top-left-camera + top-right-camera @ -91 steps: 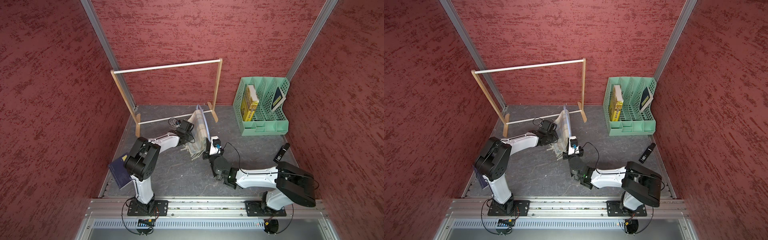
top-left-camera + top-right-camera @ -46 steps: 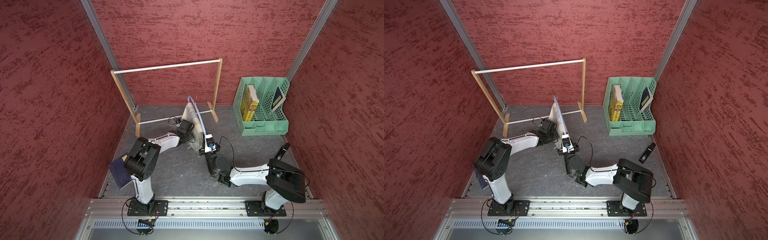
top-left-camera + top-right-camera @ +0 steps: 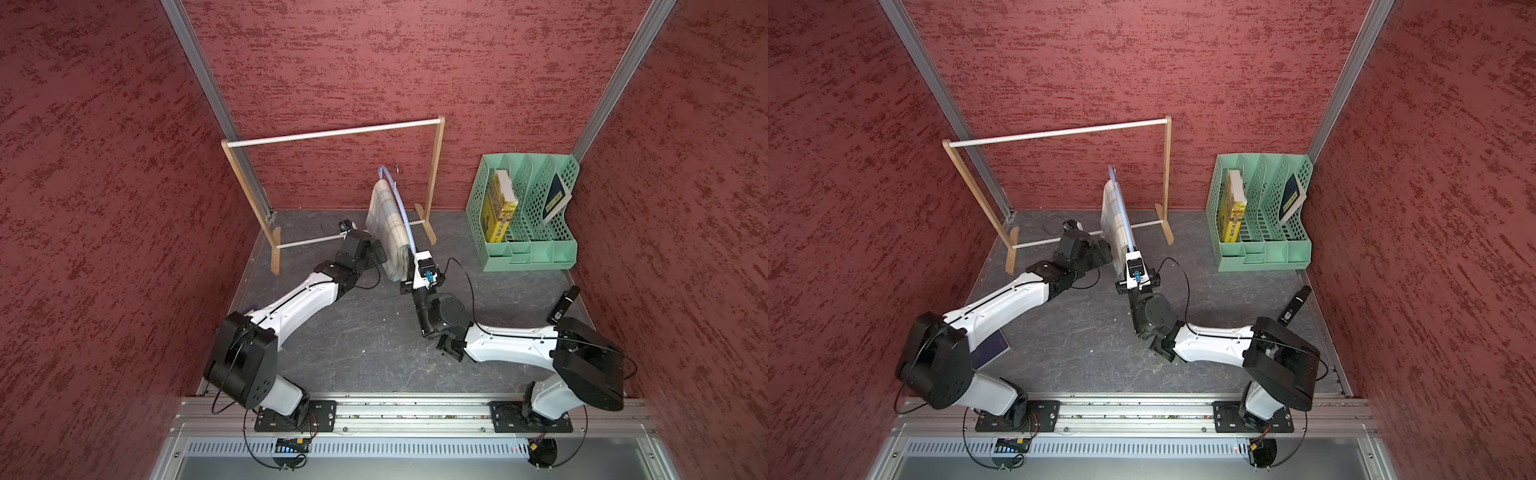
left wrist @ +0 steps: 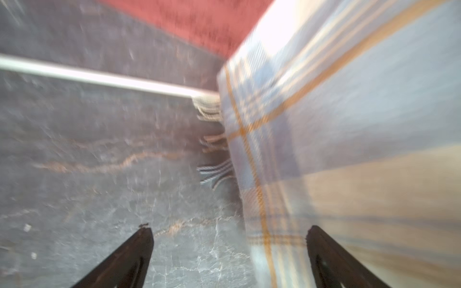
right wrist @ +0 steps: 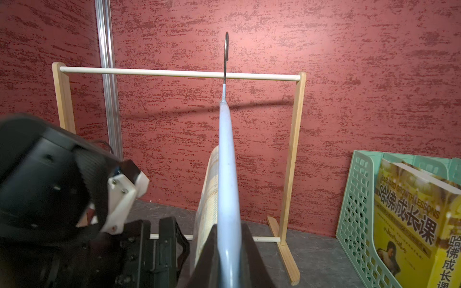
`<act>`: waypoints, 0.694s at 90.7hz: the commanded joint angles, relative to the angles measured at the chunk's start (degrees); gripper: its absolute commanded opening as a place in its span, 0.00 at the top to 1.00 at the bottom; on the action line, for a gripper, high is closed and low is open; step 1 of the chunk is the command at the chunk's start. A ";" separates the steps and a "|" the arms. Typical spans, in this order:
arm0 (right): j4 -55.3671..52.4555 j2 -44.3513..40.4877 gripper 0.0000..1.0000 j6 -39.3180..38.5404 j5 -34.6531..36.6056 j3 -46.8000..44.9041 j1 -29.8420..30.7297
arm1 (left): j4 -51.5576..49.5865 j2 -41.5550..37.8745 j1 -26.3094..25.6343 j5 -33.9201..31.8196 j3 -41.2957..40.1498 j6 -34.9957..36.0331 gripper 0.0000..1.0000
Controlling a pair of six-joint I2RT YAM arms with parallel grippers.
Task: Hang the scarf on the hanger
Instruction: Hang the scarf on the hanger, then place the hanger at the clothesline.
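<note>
Softly, woven plaid scarf [image 3: 388, 226] drapes the smooth curved hanger [image 3: 400, 204]; right hand [image 5: 229, 249] clamps it, left hand [image 4: 229, 228] gapes.

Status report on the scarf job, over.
Left gripper open beside the scarf. Right gripper shut on the hanger. Scarf draped over it. Wooden rack stands behind.

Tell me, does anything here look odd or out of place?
The hanger stands tilted on end, clamped in the right arm's jaws, not hooked on the rack; the scarf hangs along it. A dark notebook lies beside the left arm's base.
</note>
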 commanded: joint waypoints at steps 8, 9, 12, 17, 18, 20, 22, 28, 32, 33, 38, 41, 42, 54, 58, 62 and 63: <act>-4.07 -0.87 1.00 3.96 -6.14 6.47 -2.39 | -3.82 -9.81 -0.24 -5.27 -1.31 5.55 0.00; -4.97 -0.82 1.00 4.50 -6.43 6.81 -2.61 | -4.16 -10.45 -0.19 -5.66 -1.40 5.63 0.00; -7.39 -0.65 1.00 6.01 -7.71 7.95 -3.42 | -5.26 -11.56 -0.08 -6.44 -1.62 5.77 0.00; -10.47 -0.29 1.00 8.33 -9.52 9.95 -4.60 | -6.95 -13.55 0.10 -7.76 -1.79 6.04 0.00; -10.99 -0.26 1.00 8.57 -9.74 10.22 -4.81 | -7.22 -13.90 0.16 -8.09 -1.81 6.09 0.00; -11.75 -0.07 1.00 9.12 -10.37 10.87 -5.13 | -7.99 -14.38 0.25 -8.73 -1.90 6.13 0.00; -12.36 0.13 1.00 9.50 -11.07 11.49 -5.51 | -8.53 -14.72 0.33 -9.31 -1.97 6.14 0.00; -14.11 0.87 1.00 9.77 -12.67 13.39 -6.17 | -9.51 -15.98 0.62 -10.18 -2.55 6.21 0.00; -15.39 1.22 1.00 9.81 -13.46 14.76 -6.52 | -9.85 -16.62 0.95 -10.41 -2.96 6.23 0.00; -15.56 1.33 1.00 9.79 -13.65 15.05 -6.61 | -9.89 -16.80 1.07 -10.38 -3.11 6.19 0.00; -16.86 1.66 1.00 9.82 -14.76 16.66 -7.08 | -9.70 -17.46 1.37 -10.58 -3.68 6.15 0.00; -17.90 2.13 1.00 9.93 -15.48 17.87 -7.38 | -9.57 -17.84 1.56 -10.54 -3.96 6.18 0.00; -18.31 2.31 1.00 9.98 -15.67 18.32 -7.48 | -9.58 -17.89 1.63 -10.53 -4.04 6.16 0.00; -22.38 4.46 1.00 11.88 -19.16 22.93 -9.29 | -9.75 -18.21 2.35 -10.70 -4.22 6.14 0.00; -23.24 5.39 1.00 12.45 -19.99 24.73 -9.92 | -9.69 -18.21 2.60 -10.77 -4.14 6.17 0.00; -24.21 6.58 1.00 12.98 -20.93 26.41 -10.63 | -9.74 -18.21 2.84 -10.99 -4.05 6.27 0.00; -24.54 6.82 1.00 13.14 -21.20 26.89 -10.82 | -9.75 -18.21 2.84 -11.07 -4.04 6.29 0.00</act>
